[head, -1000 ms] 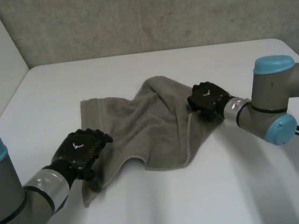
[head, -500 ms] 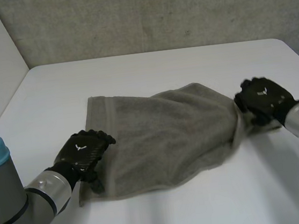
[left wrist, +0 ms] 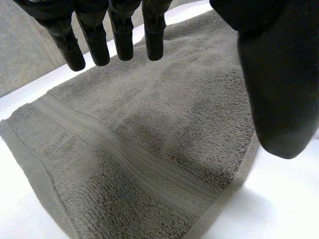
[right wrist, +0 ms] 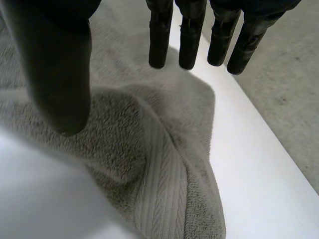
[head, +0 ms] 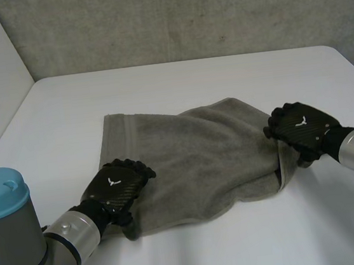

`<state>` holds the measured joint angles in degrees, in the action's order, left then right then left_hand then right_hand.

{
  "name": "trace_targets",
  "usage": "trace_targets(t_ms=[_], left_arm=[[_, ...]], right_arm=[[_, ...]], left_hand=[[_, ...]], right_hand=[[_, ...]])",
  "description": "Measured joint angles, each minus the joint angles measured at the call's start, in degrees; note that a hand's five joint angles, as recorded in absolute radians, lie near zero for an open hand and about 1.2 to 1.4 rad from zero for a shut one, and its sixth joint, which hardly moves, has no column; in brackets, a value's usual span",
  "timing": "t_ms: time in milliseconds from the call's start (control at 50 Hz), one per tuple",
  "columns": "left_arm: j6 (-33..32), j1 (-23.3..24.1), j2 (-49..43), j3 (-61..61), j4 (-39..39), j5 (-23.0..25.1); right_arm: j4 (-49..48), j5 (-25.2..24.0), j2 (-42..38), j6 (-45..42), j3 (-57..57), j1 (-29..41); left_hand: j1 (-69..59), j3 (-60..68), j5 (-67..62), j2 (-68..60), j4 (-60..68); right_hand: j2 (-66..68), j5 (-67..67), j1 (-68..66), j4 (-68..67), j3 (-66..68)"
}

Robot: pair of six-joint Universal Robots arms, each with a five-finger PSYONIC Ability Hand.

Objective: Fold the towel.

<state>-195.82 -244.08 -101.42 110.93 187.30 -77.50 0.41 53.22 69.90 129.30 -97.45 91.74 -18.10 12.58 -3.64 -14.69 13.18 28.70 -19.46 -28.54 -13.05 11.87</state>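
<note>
Grey towel (head: 199, 162), left hand (head: 116, 185) and right hand (head: 301, 128) splayed above it, empty

Looks like a robotics lab to me: bare concrete wall (head: 183, 16), plain white surface (head: 190, 80), grey blue-capped robot arms (head: 17, 246) mounted at it.

One towel (head: 199, 159), two hands (head: 116, 185) (head: 301, 128).

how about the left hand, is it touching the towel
Cannot tell. In the left wrist view the left hand has straight fingers over the towel, pinching nothing; the head view hides any gap beneath.
</note>
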Motion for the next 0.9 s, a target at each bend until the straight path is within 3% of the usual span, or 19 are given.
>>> trace_targets(t_ms=[260,340,460,560,660,740,900], left_arm=[[0.00,-0.02,-0.12,0.34,0.08,0.06],[0.00,-0.04,-0.18,0.35,0.09,0.10],[0.00,0.01,-0.47,0.40,0.13,0.15],[0.00,0.03,-0.99,0.40,0.17,0.18],[-0.06,0.03,-2.45,-0.01,0.34,0.09],[-0.08,0.05,-4.27,-0.85,0.55,-0.08],[0.20,1.08,-8.74,-3.73,0.63,-0.39]], right_arm=[[3.20,0.86,-3.68,-15.75,-0.21,0.84],[3.37,0.92,-3.16,-16.77,-0.40,0.67],[3.57,0.82,-1.41,-16.81,-0.67,0.32],[4.42,0.60,0.51,-15.17,-0.75,0.32],[4.96,0.82,1.81,-6.83,0.35,0.80],[3.09,2.14,1.69,6.22,2.46,1.53],[-5.06,11.19,-0.26,29.79,6.45,2.56]], left_hand=[[0.00,0.00,0.00,0.01,0.00],[0.00,0.00,0.00,0.02,0.00],[0.00,0.00,0.00,0.03,0.00],[0.00,0.00,0.00,0.03,0.00],[0.00,0.00,0.00,0.01,0.00],[0.00,0.00,0.00,0.01,0.00],[0.00,0.00,0.00,0.01,0.00]], right_hand=[[16.63,-15.41,-16.60,0.00,0.00],[23.89,-22.98,-24.21,0.00,0.00],[44.97,-45.39,-46.57,0.00,0.00],[45.38,-46.43,-46.95,0.00,0.00],[45.58,-46.44,-46.95,0.00,0.00],[45.58,-46.46,-47.01,0.00,0.00],[45.59,-46.49,-47.05,0.00,0.00]])
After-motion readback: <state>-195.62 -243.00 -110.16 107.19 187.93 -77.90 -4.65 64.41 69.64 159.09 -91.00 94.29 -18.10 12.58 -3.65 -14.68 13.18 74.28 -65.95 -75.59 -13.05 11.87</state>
